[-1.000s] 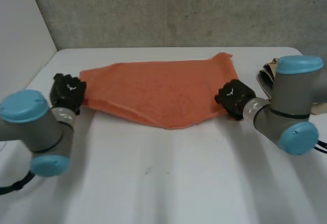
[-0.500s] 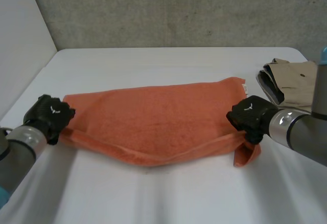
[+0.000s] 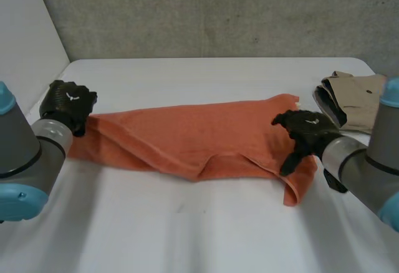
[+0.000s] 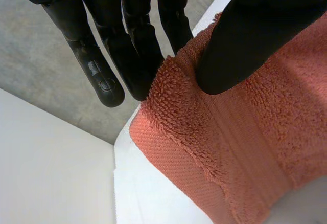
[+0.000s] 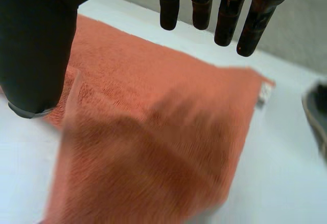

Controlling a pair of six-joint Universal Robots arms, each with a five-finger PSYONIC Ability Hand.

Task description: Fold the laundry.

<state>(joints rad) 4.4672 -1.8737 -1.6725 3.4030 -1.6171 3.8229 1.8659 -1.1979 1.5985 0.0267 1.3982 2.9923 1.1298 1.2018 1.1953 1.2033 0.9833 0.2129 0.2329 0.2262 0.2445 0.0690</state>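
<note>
Both hands sit at opposite ends of the orange towel point(image 3: 199, 139), which lies stretched across the white table point(image 3: 187, 223) with a loose fold along its near edge. My read: a lengthwise fold going down, ends controlled so the cloth lands flat. On the left hand point(image 3: 67, 105), the wrist view shows a pinch: thumb point(image 4: 250, 35) pressed onto the towel's thick hemmed edge, fingers point(image 4: 133, 45) straight on the far side of the cloth, corner bunched between them. The right hand point(image 3: 305, 129) is spread wide and holds nothing. Its wrist view has the fingers straight and well apart from the thumb, towel below the palm. Can't tell whether any fingertip touches the cloth. The towel end under that hand is flopped over, one flap lying past the thumb side. That corner probably needs squaring before the next fold. Folded beige clothes point(image 3: 358, 101) lie beyond the right hand's fingers, apart from the towel.
</note>
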